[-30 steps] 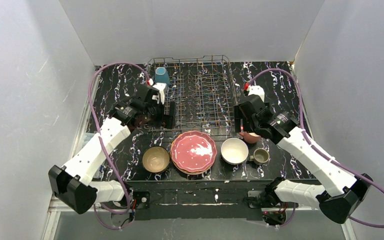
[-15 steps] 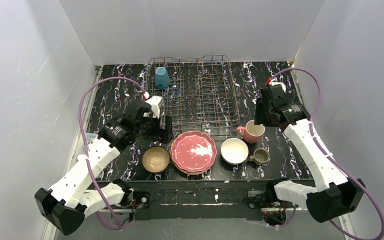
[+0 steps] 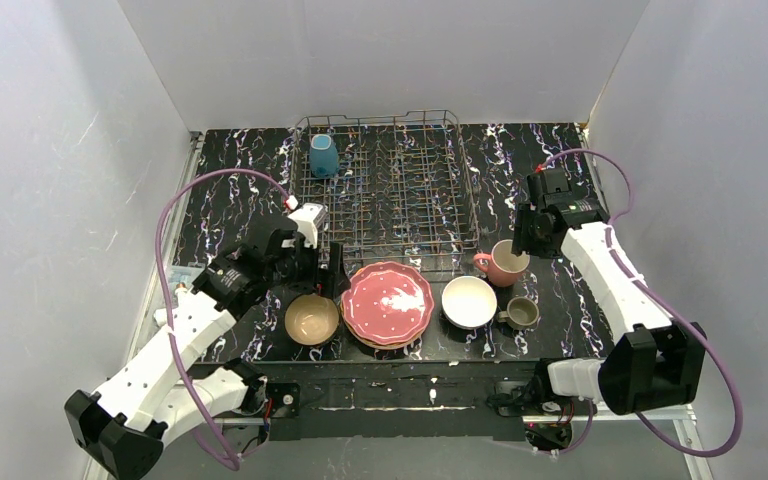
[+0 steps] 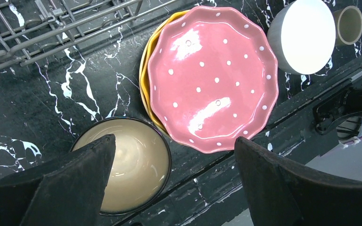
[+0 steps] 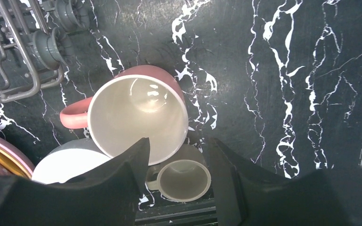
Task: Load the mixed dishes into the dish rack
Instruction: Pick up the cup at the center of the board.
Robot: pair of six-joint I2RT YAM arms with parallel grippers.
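1. Only one piece is seen inside the dish rack (image 3: pixel 380 116): a teal mug (image 3: pixel 323 156) at its far left corner
2. The other dishes are found on the surface (image 3: pixel 230 190) in front of the rack: a tan bowl (image 3: pixel 312 318), a pink plate (image 3: pixel 388 302), a white bowl (image 3: pixel 468 301), a pink mug (image 3: pixel 505 263) and an olive-grey mug (image 3: pixel 522 313). The task is therefore judged to be near its beginning
3. The left end effector (image 4: pixel 173 141) is spread wide and nothing is held in it. It is placed above the tan bowl and the edge of the pink plate
4. The jaws of the right end effector (image 5: pixel 176 146) are partly apart and nothing is gripped. The near rim of the pink mug is seen below them; whether it is touched cannot be told
5. A yellow-orange plate (image 4: pixel 145 80) under the pink plate is shown clearly only in the left wrist view. The teal mug is shown only in the top view
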